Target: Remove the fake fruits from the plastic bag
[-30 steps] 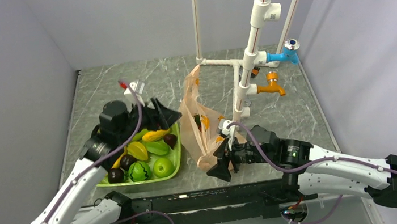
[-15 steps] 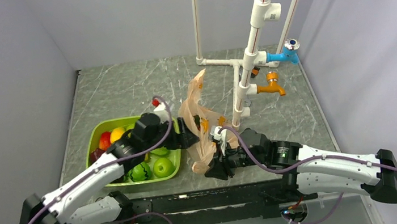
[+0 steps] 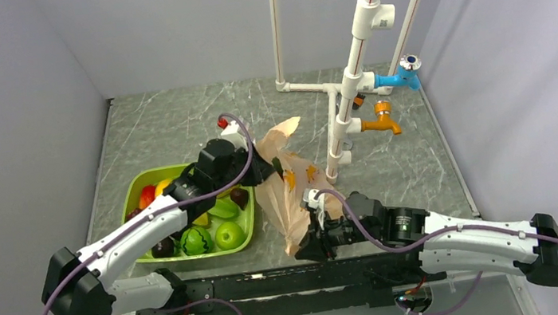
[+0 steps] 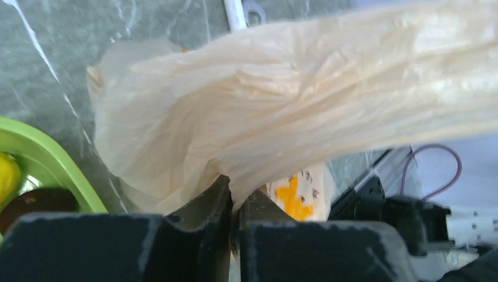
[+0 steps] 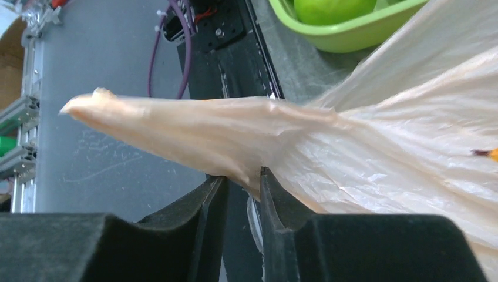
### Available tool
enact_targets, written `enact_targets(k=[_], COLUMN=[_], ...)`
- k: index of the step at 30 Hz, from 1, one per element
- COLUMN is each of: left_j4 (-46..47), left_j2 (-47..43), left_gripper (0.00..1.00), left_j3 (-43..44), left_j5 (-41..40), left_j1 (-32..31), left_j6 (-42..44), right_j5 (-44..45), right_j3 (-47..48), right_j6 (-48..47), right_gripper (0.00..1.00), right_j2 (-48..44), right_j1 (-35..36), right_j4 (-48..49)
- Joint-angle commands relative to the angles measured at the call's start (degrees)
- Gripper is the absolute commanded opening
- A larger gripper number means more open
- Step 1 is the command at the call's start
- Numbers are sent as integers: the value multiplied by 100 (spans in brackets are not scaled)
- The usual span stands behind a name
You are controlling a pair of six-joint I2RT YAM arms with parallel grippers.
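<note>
Plastic bag [image 3: 291,200] lies mid-table in top view, just at 3 o'clock of the green tub [image 3: 130,198] and at 8 o'clock of the white pipe frame [image 3: 334,130], btw both grippers. L gripper [image 3: 265,167] sits at the bag's 11 o'clock end, clenched on a gathered fold of film; in its wrist view the fingers [image 4: 205,205] press together w/ the film bunched btw them and ballooning out above toward 12, an orange printed mark [image 4: 292,197] showing just at 3 o'clock of the tips. R gripper [image 3: 308,242] sits at the bag's 6 o'clock end by the table's near edge, opening, not clamped on film; its wrist view shows the fingers [image 5: 207,202] nearly together w/ a thin twist of bag loose at the tips, a pointed tail sticking out to 9 o'clock, the rest fanning to 3. A dark lump [image 3: 278,166] shows through the film near the L end; can't tell what it is. Tub holds a striped mini watermelon [image 3: 195,242], bright green apple [image 3: 229,234] and dark plums [image 3: 163,248] along its near side. Blue tap [image 3: 399,78] and orange tap [image 3: 380,123] hang on the frame at 2 o'clock of the bag, well apart from it
</note>
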Motion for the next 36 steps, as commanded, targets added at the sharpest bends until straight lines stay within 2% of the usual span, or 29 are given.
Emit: enact_targets(k=[1,2,7,10,13,17,23,27,29,33,36], left_j4=[501,571,928,973,1038,1167,1046,981,1020,932,853], left_j2=[228,224,163,144,39,-176,-215,-202,-234,-268,-252], left_gripper=[5,0,0,0,0,0,0,0,0,0,0], left_j3=[380,387,323,294,159,-5,50,34,-52,-49,-6], left_j5=[91,126,451,569,670,632,748,870,841,748,757], left_j1=[389,453,677,701,702,808,853,854,850,854,856], left_j6=[91,88,-4,-47,-84,-74,63,72,44,65,80], right_j5=[21,43,324,354,358,427,963,1130,1256,2298,2398], right_j3=[-371,-408,-355,-150,-141,-101,302,996,1332,2000,2112], right_j6=[255,296,449,438,355,202,278,119,49,167,-10], right_gripper=[33,35,46,49,62,69,88,90,87,85,85], right_j2=[-92,33,833,1112,715,-49,-1353,-1332,-1099,-621,-345], right_j1=[139,147,181,191,189,191,197,191,198,193,191], right_j4=[406,380,85,-91,-107,-423,-1042,-1241,-1157,-1137,-654])
